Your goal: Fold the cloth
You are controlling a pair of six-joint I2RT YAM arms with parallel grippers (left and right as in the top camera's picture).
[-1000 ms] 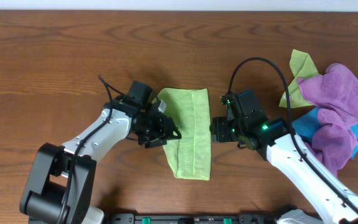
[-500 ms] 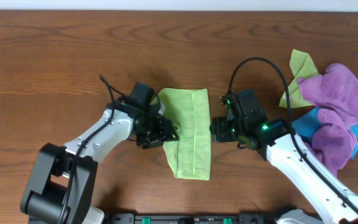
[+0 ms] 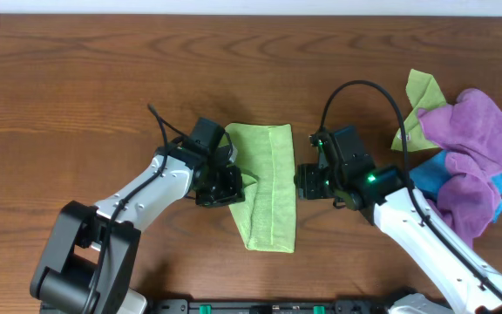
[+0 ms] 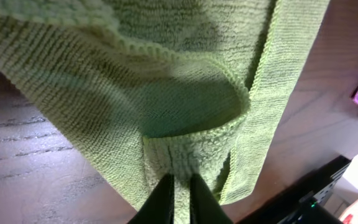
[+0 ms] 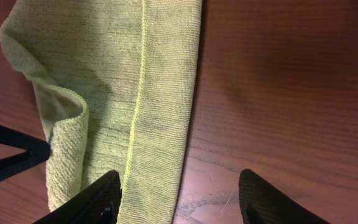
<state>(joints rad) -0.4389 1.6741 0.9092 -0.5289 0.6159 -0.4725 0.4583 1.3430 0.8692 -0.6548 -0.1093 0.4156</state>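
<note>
Near-mid bench [image 3: 77,87]: the cloth [image 3: 267,187], lime-green microfibre, thin w/ fine ribbed knit & stitched hem, lies as a long folded strip running from the near edge toward the far edge, narrower at its near end. L gripper [image 4: 180,186] sits at the strip's left edge abt mid-length, jaws nearly together, pinching a raised fold of it; R gripper [image 5: 179,190] is just beside the right edge, jaws wide apart, one finger over the hem, the other over bare wood. Farther off by the bench's right edge: soft heap of purple cloths [image 3: 469,157], a blue cloth [image 3: 427,179] & another lime-green piece [image 3: 421,96].
</note>
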